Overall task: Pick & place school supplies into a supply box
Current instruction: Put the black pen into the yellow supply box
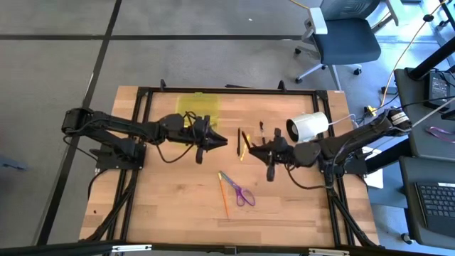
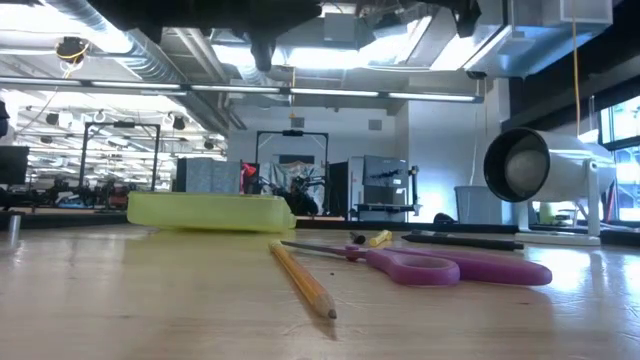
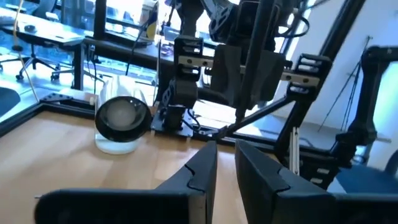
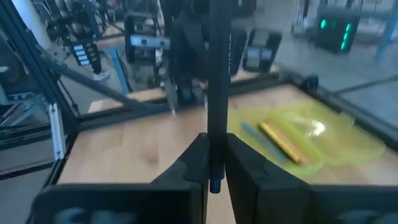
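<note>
Both arms hang above mid-bench, the left tool point(image 1: 222, 141) facing the right tool point(image 1: 271, 174), which grips a black pen point(image 4: 217, 81), across a narrow gap where a yellow pencil point(image 1: 241, 150) lies. The white cylinder point(image 1: 308, 126) stands beside the right arm. Scissors point(image 1: 239, 189) and an orange pencil point(image 1: 224, 197) lie on the front boards; bare bench point(image 1: 160, 206) flanks them. The supply box point(image 1: 197, 106) sits at the back, behind the left arm.

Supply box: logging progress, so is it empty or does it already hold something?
Not empty. In the right wrist view the supply box lies open, with a yellow pencil and a blue pen inside.
</note>
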You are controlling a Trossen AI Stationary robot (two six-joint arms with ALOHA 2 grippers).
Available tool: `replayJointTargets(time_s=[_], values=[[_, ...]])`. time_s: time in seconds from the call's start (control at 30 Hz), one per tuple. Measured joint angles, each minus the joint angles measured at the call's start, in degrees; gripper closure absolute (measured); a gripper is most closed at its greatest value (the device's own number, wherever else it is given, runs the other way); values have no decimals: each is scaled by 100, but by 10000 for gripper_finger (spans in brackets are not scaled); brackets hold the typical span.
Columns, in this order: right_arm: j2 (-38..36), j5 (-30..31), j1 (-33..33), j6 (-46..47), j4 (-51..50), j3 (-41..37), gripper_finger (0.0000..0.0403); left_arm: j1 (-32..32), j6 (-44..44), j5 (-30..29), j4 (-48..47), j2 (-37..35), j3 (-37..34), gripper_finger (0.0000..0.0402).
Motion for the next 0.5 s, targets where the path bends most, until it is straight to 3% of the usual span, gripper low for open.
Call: replayJointTargets(time_s=[0.33,0.5], values=[[208,-441,-373,-40,587,2,360,2,-324,-209,343,-2,2,223],[656,-739,-573,-42,1321,4,360,0,-393,-341,311,-2,2,189]])
